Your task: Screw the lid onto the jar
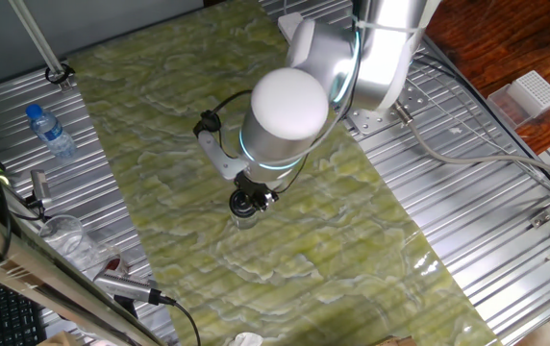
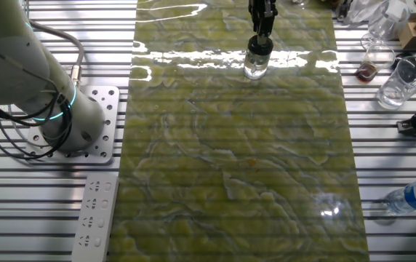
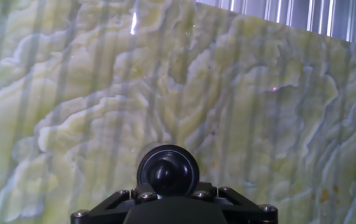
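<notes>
The tool (image 2: 260, 35) is hanging straight down over the jar (image 2: 256, 68), which is standing upright on the table (image 2: 230, 167) near its far edge in the other fixed view. The lid (image 3: 168, 172) is sitting right under the fingertips, seemingly already on the jar's mouth, with tool, lid and jar sharing one vertical axis. I am judging the fingers to be closed on the lid.

gripper (image 3: 167, 186) fingertips hidden, jar (image 2: 255, 68) blurred
</notes>
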You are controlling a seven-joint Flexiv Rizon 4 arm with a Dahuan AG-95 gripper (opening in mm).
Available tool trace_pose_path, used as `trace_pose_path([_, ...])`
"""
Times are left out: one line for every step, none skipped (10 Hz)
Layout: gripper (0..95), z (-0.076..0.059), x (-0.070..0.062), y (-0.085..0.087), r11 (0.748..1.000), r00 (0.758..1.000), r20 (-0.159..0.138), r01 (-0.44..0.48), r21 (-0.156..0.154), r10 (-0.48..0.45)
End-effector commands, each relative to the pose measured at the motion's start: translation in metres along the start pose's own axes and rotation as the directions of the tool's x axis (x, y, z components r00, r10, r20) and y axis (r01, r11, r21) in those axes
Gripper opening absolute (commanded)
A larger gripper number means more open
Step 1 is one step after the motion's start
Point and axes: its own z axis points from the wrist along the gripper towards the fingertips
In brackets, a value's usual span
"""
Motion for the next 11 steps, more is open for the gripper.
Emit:
trace_pose_path([38.0,0.000,0.000,0.000,0.999,1.000,0.013,-0.013,-0.032,0.014])
trace_pose_path([38.0,-0.001,0.000,0.000,0.999,1.000,0.018,-0.022,-0.048,0.023])
trace_pose_path([57.0,-0.001,-0.002,0.000,0.998,0.999,0.028,-0.027,-0.062,0.029])
trace_pose_path([57.0,-0.002,-0.005,-0.001,0.995,0.998,0.042,-0.032,-0.092,0.036])
trace_pose_path([57.0,-0.003,-0.008,-0.001,0.994,0.998,0.045,-0.030,-0.101,0.035])
trace_pose_path([57.0,-0.004,-0.012,0.000,0.995,0.999,0.044,-0.025,-0.101,0.030])
trace_pose_path([76.0,-0.004,-0.013,0.002,0.995,0.999,0.045,-0.023,-0.100,0.028])
trace_pose_path([76.0,-0.002,-0.014,0.005,0.995,0.999,0.044,-0.022,-0.099,0.026])
trace_pose_path([76.0,-0.001,-0.015,0.008,0.995,0.999,0.042,-0.022,-0.097,0.026])
trace_pose_path([76.0,0.000,-0.016,0.010,0.995,0.999,0.042,-0.022,-0.095,0.026])
trace_pose_path([76.0,0.001,-0.016,0.011,0.995,0.999,0.042,-0.020,-0.093,0.024])
